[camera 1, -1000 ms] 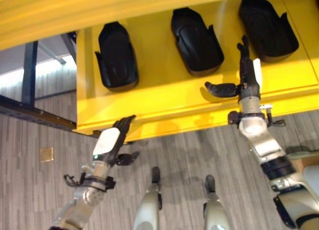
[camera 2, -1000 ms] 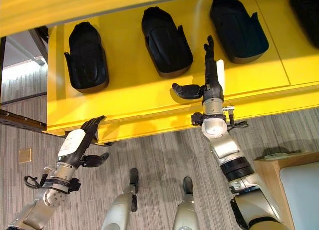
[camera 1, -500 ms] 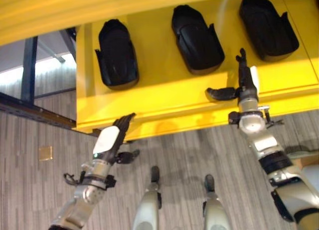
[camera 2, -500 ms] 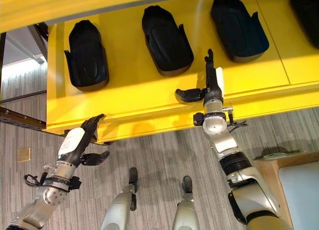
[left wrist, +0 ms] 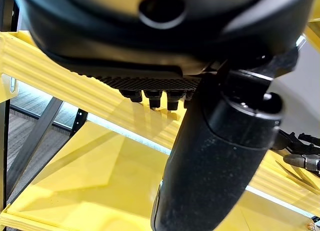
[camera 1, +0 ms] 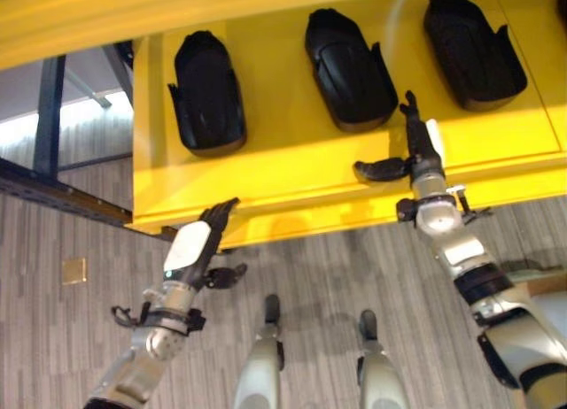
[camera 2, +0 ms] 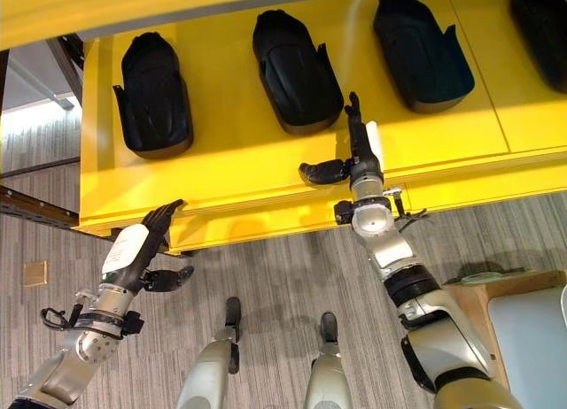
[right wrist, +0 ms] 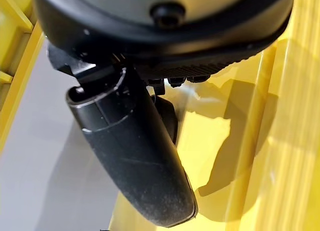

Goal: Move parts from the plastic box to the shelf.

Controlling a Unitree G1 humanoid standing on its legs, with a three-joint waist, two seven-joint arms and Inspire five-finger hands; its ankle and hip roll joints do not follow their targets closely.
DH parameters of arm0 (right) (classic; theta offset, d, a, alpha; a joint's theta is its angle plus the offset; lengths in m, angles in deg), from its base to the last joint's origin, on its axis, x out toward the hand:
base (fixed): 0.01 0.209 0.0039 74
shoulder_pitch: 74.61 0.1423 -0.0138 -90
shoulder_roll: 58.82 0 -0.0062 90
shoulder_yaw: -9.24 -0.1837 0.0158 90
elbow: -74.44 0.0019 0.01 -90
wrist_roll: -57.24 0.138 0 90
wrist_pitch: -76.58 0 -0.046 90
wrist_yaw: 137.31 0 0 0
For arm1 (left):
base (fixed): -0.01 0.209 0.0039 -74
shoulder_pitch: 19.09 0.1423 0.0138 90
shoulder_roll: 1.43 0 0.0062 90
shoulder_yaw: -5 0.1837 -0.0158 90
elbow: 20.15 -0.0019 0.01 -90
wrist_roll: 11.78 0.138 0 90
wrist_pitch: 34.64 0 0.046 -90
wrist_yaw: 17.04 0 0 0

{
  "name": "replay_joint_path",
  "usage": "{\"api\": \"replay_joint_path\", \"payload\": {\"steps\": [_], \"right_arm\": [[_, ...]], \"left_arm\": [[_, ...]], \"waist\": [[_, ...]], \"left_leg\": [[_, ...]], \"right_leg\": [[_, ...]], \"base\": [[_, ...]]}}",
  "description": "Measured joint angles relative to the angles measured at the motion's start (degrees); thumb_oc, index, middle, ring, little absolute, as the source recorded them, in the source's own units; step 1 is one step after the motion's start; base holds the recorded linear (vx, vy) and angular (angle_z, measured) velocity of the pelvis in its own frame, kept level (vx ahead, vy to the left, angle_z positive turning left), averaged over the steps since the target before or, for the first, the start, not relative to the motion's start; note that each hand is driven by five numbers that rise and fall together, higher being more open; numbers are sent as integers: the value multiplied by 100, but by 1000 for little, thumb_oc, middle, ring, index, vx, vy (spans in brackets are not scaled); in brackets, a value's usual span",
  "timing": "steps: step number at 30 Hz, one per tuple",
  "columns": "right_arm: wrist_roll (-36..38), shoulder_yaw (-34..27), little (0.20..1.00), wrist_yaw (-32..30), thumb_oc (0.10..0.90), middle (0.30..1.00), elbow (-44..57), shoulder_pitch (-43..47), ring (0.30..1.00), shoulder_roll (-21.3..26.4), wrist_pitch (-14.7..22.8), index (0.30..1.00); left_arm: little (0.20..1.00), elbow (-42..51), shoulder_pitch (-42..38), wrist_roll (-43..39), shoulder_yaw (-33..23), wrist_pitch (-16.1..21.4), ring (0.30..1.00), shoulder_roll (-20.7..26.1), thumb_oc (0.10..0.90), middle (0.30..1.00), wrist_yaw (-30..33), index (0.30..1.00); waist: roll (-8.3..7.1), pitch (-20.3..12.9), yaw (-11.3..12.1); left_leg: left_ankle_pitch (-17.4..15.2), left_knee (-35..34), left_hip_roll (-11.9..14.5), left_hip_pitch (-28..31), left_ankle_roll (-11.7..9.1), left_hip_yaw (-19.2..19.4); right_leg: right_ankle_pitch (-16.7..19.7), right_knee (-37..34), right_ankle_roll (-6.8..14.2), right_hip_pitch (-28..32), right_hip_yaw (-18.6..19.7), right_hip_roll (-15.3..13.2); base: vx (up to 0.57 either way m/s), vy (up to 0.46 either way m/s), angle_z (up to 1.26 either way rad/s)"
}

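Your left robot hand (camera 1: 197, 247) hangs open and empty just below the yellow shelf's (camera 1: 275, 174) front lip, likely idle. On the shelf, four black parts (camera 1: 206, 93) sit in a row, well spaced, apparently already delivered. Your right robot hand (camera 1: 416, 152) is open over the shelf beside the middle parts (camera 1: 348, 68), holding nothing.
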Motion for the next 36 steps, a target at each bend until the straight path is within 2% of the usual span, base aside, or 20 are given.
{"api": "replay_joint_path", "payload": {"steps": [36], "right_arm": [[0, 64, 1000, 129, 900, 1000, -2, -3, 1000, -136, -106, 1000]], "left_arm": [[1000, -98, -149, -1, -2, 0, 1000, -1, 900, 1000, -34, 1000]], "waist": [[-171, -48, -10]], "left_leg": [[-5, 133, 0, -77, 7, -117]], "right_leg": [[0, 75, -1, 3, -54, 19]], "base": [[0, 0, 1]]}}
